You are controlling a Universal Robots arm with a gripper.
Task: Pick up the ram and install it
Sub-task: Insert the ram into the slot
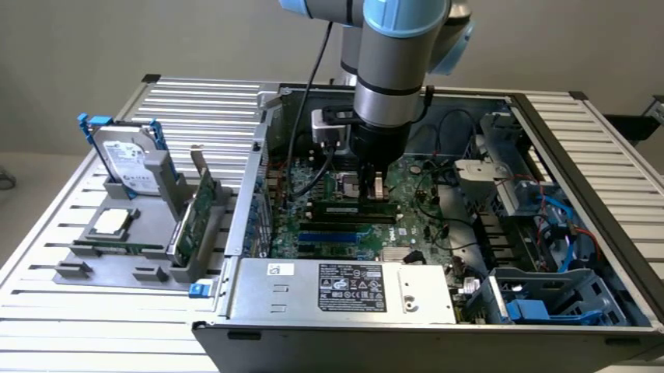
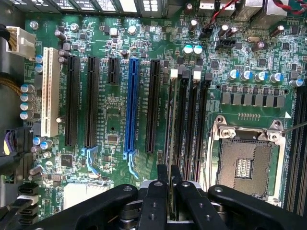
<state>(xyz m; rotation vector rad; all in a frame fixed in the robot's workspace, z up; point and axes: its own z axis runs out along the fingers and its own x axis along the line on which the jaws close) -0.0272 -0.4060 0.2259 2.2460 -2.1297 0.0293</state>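
Note:
My gripper (image 1: 375, 180) hangs inside the open computer case, just above the black memory slots (image 1: 353, 208) of the green motherboard (image 1: 415, 225). Its fingers (image 2: 158, 191) are shut on the ram (image 2: 170, 184), a thin green stick that the wrist view catches edge-on. The stick lines up with the black memory slots (image 2: 184, 120) with white clips, next to the open processor socket (image 2: 244, 165). From the exterior view the ram (image 1: 379, 188) shows as a small pale strip under the fingers, close to the board. I cannot tell whether it touches a slot.
A grey holder tray (image 1: 114, 260) at the exterior view's left carries a hard drive (image 1: 127, 163), a square processor (image 1: 112, 221) and a green expansion card (image 1: 195, 214). The power supply (image 1: 343, 287) fills the case front. Drive cages and blue cables (image 1: 550, 225) line the exterior view's right.

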